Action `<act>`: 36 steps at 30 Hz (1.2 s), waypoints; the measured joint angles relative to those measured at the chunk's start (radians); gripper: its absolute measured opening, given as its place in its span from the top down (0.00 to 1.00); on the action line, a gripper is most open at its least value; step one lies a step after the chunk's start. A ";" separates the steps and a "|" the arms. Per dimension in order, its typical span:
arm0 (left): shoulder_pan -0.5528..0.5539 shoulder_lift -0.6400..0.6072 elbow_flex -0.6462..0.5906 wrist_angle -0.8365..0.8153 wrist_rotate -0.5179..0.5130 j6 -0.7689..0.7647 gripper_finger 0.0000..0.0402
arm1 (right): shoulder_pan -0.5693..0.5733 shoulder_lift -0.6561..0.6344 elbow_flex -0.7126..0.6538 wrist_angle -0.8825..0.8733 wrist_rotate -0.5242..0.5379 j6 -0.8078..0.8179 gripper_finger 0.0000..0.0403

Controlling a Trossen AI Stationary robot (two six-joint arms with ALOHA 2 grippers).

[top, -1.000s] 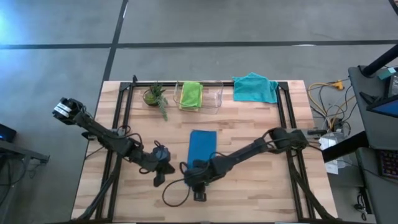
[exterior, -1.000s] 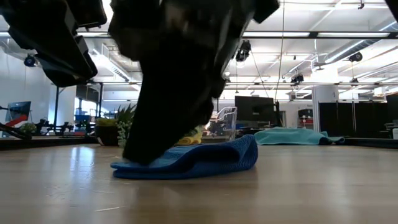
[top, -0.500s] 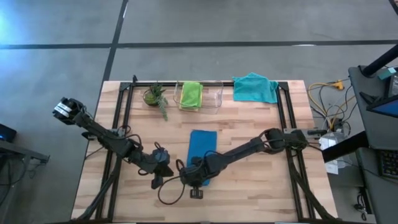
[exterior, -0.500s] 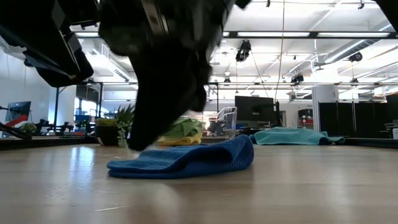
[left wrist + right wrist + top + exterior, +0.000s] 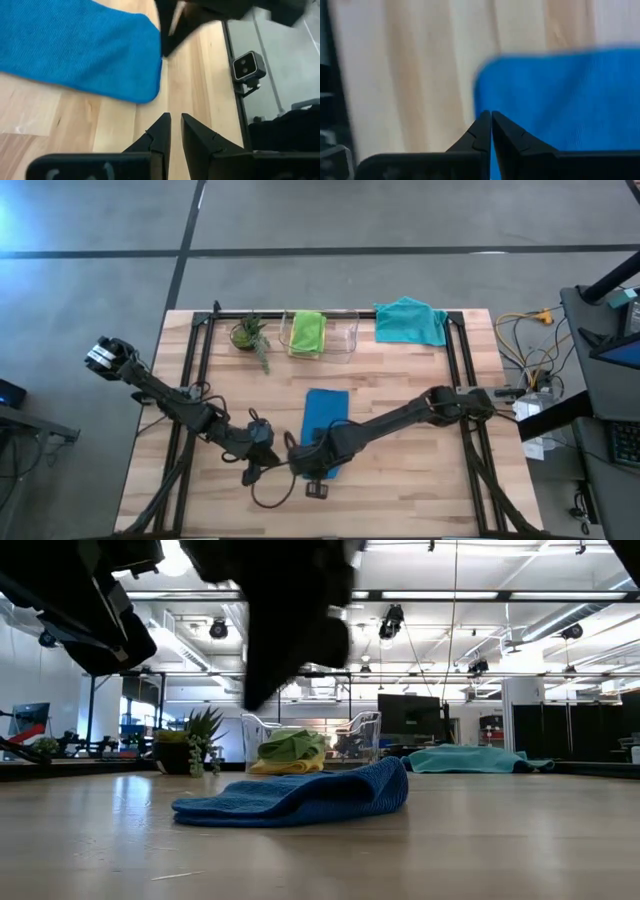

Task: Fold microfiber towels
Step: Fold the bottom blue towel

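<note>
The folded dark blue microfiber towel [image 5: 323,423] lies mid-desk on the pale wooden desk [image 5: 420,480]. The right hand [image 5: 491,122] hovers at its near edge, fingers pressed together, empty. The left hand [image 5: 175,127], nearly closed and empty, waits just beside.

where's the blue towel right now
In the high view the blue towel lies folded mid-table, nearer the front edge, with the right gripper at its front-left corner.
</note>
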State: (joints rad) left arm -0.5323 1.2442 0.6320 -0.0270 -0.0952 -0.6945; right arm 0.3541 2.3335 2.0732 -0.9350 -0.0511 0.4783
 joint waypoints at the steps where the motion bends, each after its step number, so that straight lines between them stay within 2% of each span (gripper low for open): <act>1: 0.000 0.000 0.000 -0.001 0.000 0.002 0.93 | 0.007 -0.008 -0.012 -0.030 0.002 0.024 0.98; 4: 0.002 0.000 0.001 0.001 0.000 0.033 0.93 | 0.053 -0.059 -0.060 -0.052 0.082 0.107 0.98; 8: 0.002 0.000 0.004 0.052 0.000 0.055 0.93 | 0.157 -0.163 -0.159 -0.042 0.311 0.298 0.98; 12: 0.007 0.010 0.006 0.119 0.002 0.102 0.93 | 0.270 -0.251 -0.298 -0.043 0.507 0.581 0.98; 16: 0.023 0.062 0.025 0.192 0.017 0.190 0.90 | 0.367 -0.331 -0.420 -0.019 0.611 0.855 0.98; 19: 0.036 0.121 0.057 0.206 0.018 0.251 0.83 | 0.413 -0.369 -0.489 0.002 0.681 0.965 0.98; 23: 0.060 0.201 0.096 0.199 0.014 0.317 0.69 | 0.425 -0.413 -0.525 0.009 0.728 0.992 0.98; 27: 0.069 0.294 0.140 0.154 0.013 0.423 0.59 | 0.424 -0.426 -0.540 0.004 0.745 0.910 0.98; 31: 0.064 0.390 0.196 0.084 0.064 0.552 0.56 | 0.411 -0.436 -0.540 0.003 0.784 0.884 0.98; 36: 0.068 0.445 0.264 -0.070 0.040 0.619 0.56 | 0.398 -0.437 -0.540 0.004 0.787 0.875 0.98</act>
State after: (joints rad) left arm -0.4646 1.6896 0.8958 -0.0971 -0.0551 -0.0753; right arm 0.7521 1.8969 1.5330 -0.9311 0.7357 1.3534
